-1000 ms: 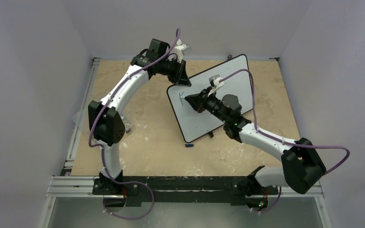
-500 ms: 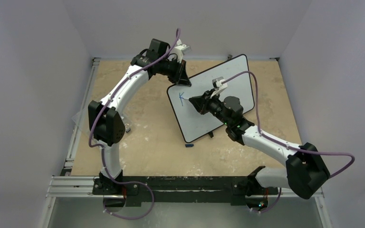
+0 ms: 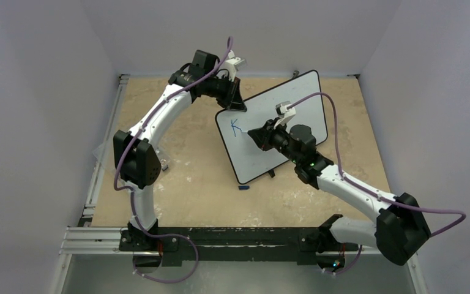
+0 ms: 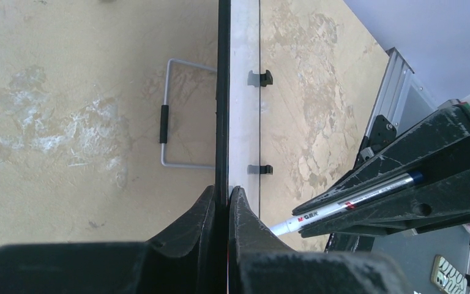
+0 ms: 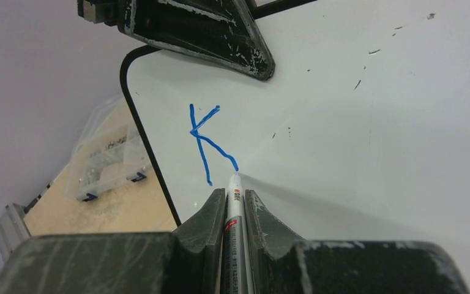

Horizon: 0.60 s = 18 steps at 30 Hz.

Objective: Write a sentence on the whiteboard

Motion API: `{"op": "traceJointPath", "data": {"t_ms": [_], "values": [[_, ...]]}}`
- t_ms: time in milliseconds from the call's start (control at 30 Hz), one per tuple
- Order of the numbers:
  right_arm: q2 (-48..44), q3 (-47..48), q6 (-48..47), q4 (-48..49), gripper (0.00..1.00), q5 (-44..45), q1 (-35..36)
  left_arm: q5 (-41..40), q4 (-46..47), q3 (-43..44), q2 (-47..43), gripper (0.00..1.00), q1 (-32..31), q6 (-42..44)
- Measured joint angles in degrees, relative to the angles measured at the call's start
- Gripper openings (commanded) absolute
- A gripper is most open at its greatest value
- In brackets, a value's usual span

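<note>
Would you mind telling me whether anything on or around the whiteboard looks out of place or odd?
Nothing serious. The whiteboard sits skewed to the table edges, small dark flecks dot its surface, and a small blue piece, perhaps a cap, lies loose on the table by its near corner.

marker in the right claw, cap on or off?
Off. The marker's bare tip shows past the right claw, touching the whiteboard at the end of the blue K's lower stroke.

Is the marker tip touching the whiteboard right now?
Touching. In the right wrist view the marker tip sits on the whiteboard exactly where the blue K stroke ends, no gap.
</note>
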Motion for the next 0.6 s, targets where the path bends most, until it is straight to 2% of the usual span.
{"op": "traceJointPath", "data": {"t_ms": [200, 600], "values": [[-3.43, 2.51, -0.09, -3.87, 0.00, -1.62, 0.00, -0.50, -0.13, 0.00, -0.22, 0.00, -0.15, 0.02], [-6.62, 3.06, -0.17, -4.07, 0.00, -1.44, 0.00, -0.70, -0.11, -0.55, -1.07, 0.00, -0.46, 0.02]]}}
